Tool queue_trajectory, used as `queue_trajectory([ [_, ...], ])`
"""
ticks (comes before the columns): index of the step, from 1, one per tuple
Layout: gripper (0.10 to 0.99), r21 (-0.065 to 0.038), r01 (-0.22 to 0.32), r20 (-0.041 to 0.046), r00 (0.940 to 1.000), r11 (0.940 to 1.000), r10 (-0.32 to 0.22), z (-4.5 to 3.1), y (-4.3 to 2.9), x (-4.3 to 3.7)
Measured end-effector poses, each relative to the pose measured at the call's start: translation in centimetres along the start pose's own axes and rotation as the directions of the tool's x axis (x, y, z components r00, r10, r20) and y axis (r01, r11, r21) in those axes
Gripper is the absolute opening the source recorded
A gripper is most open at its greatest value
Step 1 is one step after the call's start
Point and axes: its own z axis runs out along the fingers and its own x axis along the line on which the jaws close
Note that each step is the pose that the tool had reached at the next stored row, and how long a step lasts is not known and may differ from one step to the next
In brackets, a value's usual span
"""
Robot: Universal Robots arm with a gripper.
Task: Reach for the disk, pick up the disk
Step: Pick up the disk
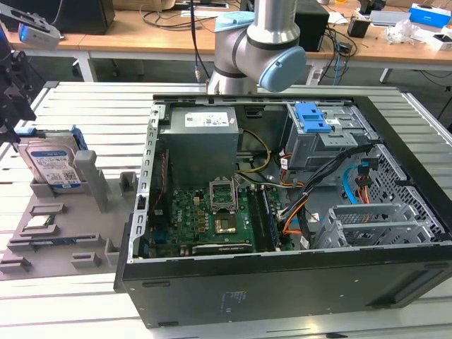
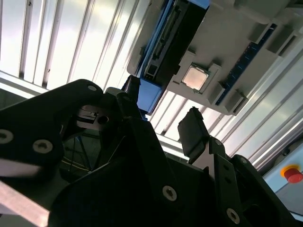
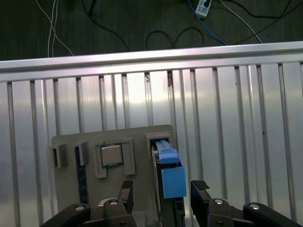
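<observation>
Hand: our hand (image 3: 162, 187) is spread, one finger on each side of the disk, with no contact that we can see.
Disk: the disk (image 3: 168, 156) stands on edge in a grey holder (image 1: 63, 233), at the exterior view's left of the open case (image 1: 282, 212).
Handling: we judge it stiff, fairly heavy, smooth and shock-sensitive; grip across the flat faces.
Surface: slatted metal counter (image 1: 63, 304).
Room: cluttered benches far behind.

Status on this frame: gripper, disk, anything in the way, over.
Gripper open, hovering by the disk, not touching. Disk standing on edge in grey holder. Chip alongside, off the line of approach.
</observation>
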Motion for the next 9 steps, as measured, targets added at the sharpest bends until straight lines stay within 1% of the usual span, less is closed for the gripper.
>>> queue_trajectory([
  [9, 0.600, 0.000, 0.000, 0.0000, 1.0000, 1.0000, 0.000, 0.57, -0.04, -0.02],
])
